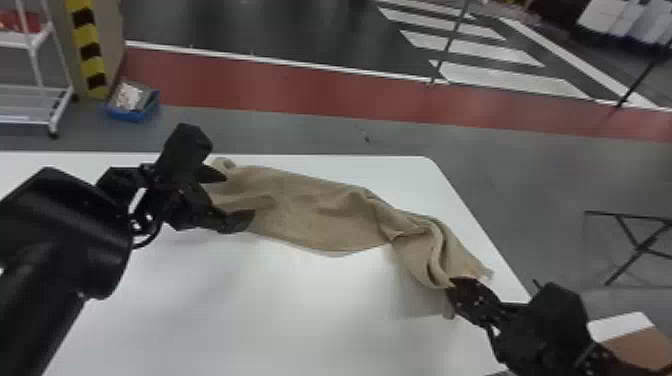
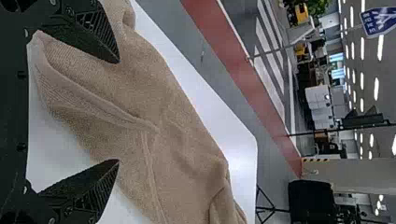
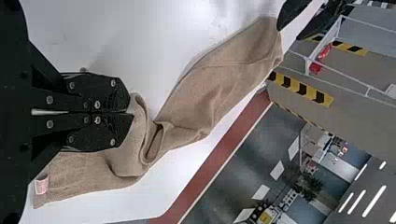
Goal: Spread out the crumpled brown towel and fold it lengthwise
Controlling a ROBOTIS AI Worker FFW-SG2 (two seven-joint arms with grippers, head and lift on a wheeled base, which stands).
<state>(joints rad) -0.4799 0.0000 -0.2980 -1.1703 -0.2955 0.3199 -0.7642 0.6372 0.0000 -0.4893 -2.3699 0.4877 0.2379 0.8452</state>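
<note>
Head view, left gripper [image 1: 240, 197]: spread wide at the far-left end of the brown towel [image 1: 320, 215], astride the cloth; impossible to tell whether touching it.
Right gripper [image 1: 451, 289]: clenched on a fold near the opposite end; fingers pressed together.
Tag [image 3: 42, 185]: pale with reddish print, by a towel corner; too small to read.
Towel's lie: on the white table [image 1: 200, 310]; long axis slanting from far left to near right; bunched and twisted toward the right.
</note>
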